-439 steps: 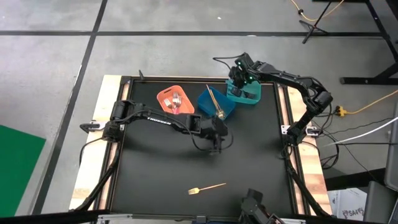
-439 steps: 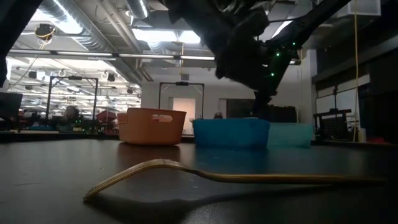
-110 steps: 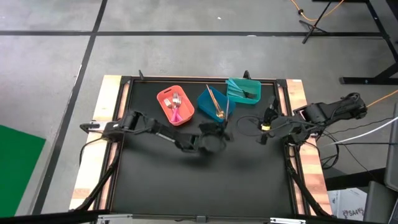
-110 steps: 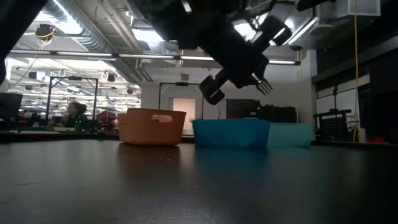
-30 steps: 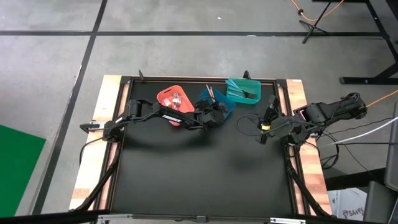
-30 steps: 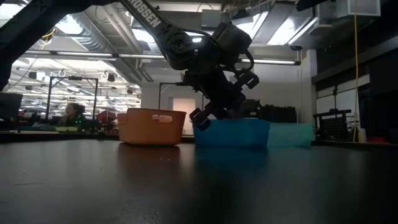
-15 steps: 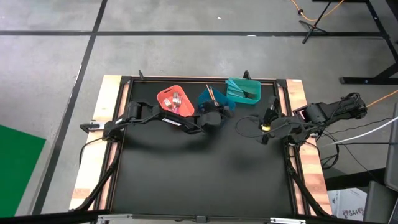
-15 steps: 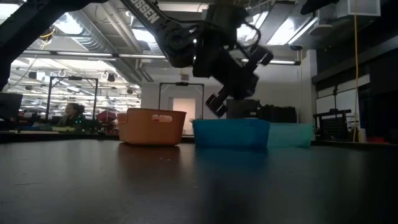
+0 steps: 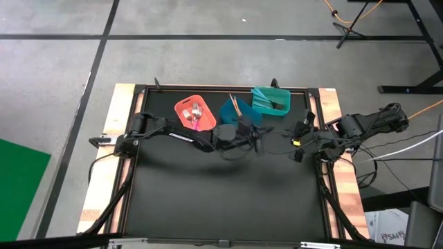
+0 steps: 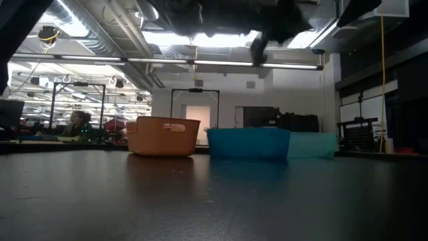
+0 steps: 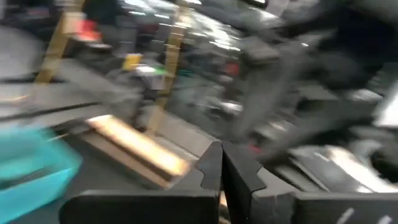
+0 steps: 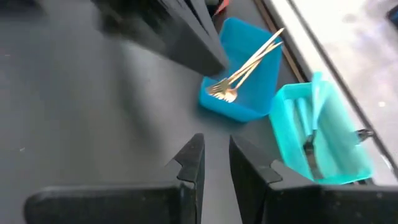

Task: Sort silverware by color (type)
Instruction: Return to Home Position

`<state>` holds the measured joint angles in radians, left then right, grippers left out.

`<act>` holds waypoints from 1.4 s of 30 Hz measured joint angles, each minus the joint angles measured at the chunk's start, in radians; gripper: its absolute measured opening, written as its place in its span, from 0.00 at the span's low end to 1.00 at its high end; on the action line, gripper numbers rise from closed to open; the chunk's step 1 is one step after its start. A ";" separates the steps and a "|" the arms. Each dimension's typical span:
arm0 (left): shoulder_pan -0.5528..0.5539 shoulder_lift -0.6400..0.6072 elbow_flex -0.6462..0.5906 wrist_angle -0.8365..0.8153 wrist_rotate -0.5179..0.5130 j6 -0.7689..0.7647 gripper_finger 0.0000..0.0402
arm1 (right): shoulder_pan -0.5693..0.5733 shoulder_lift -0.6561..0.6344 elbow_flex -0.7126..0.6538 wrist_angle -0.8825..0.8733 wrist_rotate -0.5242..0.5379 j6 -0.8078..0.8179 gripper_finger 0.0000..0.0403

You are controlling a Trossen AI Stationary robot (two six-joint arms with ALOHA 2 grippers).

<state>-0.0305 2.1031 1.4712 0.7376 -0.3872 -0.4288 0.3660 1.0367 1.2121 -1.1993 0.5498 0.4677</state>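
The floor (image 9: 208, 69) is grey concrete with dark lines (image 9: 208, 36) across it. A green mat (image 9: 21, 180) lies at one side. The black table (image 9: 208, 200) has a pale wood edge (image 9: 119, 111). Far behind it, long lights (image 10: 180, 39) shine on the ceiling (image 10: 100, 47), a bright doorway (image 10: 197, 115) glows in the white wall (image 10: 227, 100), and a person (image 10: 79, 122) sits off to one side.

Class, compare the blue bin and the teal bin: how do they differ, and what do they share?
The blue bin is deep blue; the teal bin is greener. The blue bin holds gold cutlery leaning over its rim; the teal bin holds light-blue-handled pieces. Both are rectangular, open-topped, side by side on the black table.
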 joint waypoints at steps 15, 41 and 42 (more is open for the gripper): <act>-0.061 -0.455 0.000 -0.534 0.271 0.341 0.00 | 0.001 -0.033 0.000 0.038 -0.207 -0.001 0.15; -0.349 -1.295 -0.080 -1.443 -0.175 0.389 0.00 | 0.000 -0.455 -0.021 0.093 -0.028 -0.060 0.15; -0.351 -1.327 -0.118 -1.443 -0.188 0.388 0.00 | 0.000 -0.464 -0.033 0.092 -0.011 -0.060 0.15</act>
<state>-0.3814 0.7757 1.3533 -0.7054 -0.5751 -0.0411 0.3660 0.5724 1.1790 -1.1071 0.5393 0.4076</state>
